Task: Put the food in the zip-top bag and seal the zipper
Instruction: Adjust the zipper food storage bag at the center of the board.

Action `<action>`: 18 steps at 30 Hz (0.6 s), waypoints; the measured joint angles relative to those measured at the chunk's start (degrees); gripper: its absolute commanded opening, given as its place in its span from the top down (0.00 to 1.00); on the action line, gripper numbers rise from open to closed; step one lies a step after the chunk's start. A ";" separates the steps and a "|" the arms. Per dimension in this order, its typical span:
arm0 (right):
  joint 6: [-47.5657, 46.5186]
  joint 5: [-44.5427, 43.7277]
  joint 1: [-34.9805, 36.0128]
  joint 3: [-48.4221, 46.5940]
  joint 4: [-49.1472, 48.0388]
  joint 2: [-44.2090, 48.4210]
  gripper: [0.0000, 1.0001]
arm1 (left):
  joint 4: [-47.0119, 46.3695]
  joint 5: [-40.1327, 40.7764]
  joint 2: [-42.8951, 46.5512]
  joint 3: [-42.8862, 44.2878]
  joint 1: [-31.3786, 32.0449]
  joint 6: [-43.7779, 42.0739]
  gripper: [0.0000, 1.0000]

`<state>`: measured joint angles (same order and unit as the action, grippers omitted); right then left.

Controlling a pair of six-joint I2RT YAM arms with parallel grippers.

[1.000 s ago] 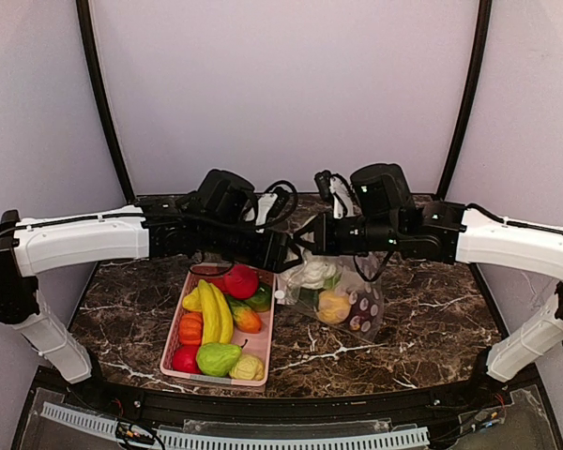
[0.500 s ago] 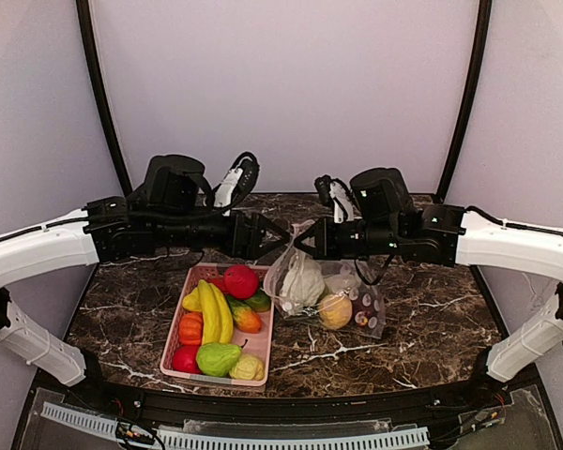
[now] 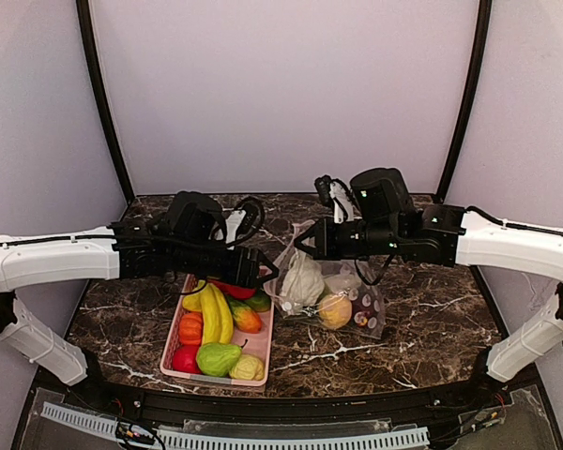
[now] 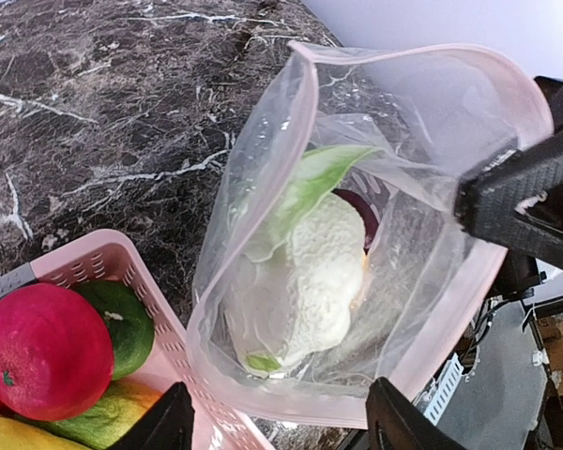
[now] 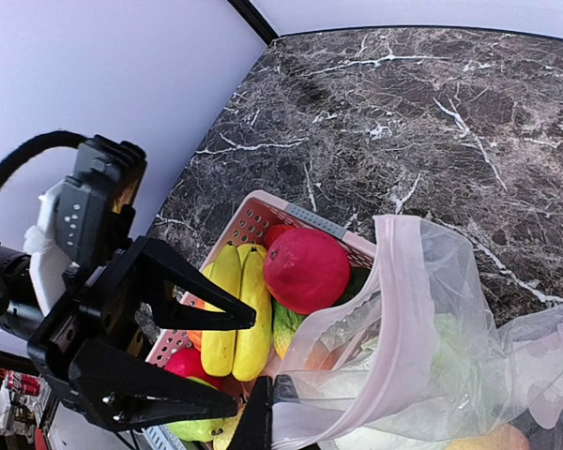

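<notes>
Our right gripper (image 3: 302, 246) clamps the limp zip-top bag (image 4: 422, 272) by its rim; the left gripper (image 4: 281, 422), spread empty, should straddle the bag's free rim.

Bright, even, soft light, faint shadows, mild sheen on the zip-top bag (image 4: 422, 112), views sharp.

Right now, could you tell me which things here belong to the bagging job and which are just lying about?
Job: zip-top bag, zipper, cauliflower and yellow-orange ball inside, red fruit, bananas.
Just there: pink basket, marble table.
</notes>
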<state>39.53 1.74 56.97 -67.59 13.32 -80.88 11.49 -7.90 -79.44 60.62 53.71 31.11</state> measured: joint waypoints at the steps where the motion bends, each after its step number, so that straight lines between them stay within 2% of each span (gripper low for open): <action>1: -0.02 0.02 0.00 0.00 0.00 0.00 1.00 | -0.20 -0.04 -0.39 -0.17 -0.20 0.24 0.41; 15: -0.04 -0.04 0.00 0.50 0.07 1.55 1.00 | -2.03 -0.24 -6.08 -1.01 -1.18 2.12 0.61; 18: -0.04 -0.02 0.00 0.50 0.04 1.55 1.00 | -2.36 -0.26 -6.29 -1.01 -1.18 2.34 0.71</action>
<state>39.48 1.72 56.97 -67.09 13.37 -79.33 9.13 -8.16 -85.73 59.61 52.53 33.45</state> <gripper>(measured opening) 0.005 0.375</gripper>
